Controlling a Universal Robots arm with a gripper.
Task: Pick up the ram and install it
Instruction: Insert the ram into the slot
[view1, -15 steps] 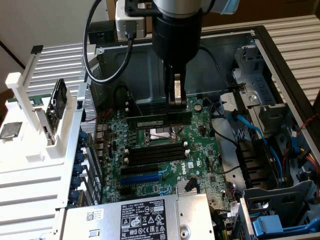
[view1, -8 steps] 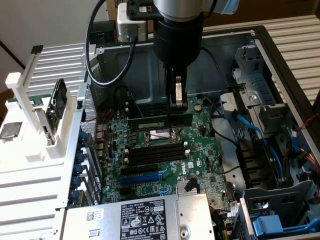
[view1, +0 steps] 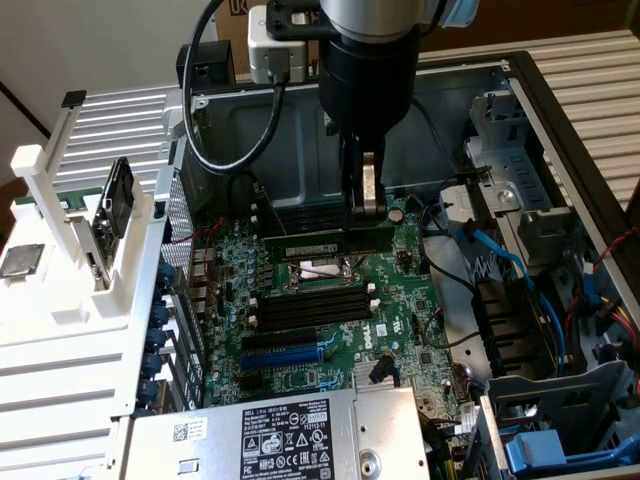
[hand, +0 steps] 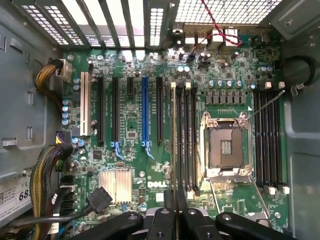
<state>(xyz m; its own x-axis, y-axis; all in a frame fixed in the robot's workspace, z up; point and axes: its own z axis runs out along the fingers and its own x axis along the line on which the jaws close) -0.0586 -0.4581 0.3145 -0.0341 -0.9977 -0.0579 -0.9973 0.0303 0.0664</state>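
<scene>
Open computer case fills the exterior view, green motherboard on its floor, white rack beside its left wall as this view shows it. Tool hangs from the arm, clenched on the ram. Ram held on edge, long axis level, running across the board between the case's side walls, above and parallel to the black memory slots beside the CPU socket. Tool hides part of the ram's right end.

Wrist view: looks straight down on the board. Ram seen edge-on, only a thin dark line beside the memory slots; chips and label not visible. Tool's black fingers cut off at the frame edge. Blue expansion slot clear here.
</scene>
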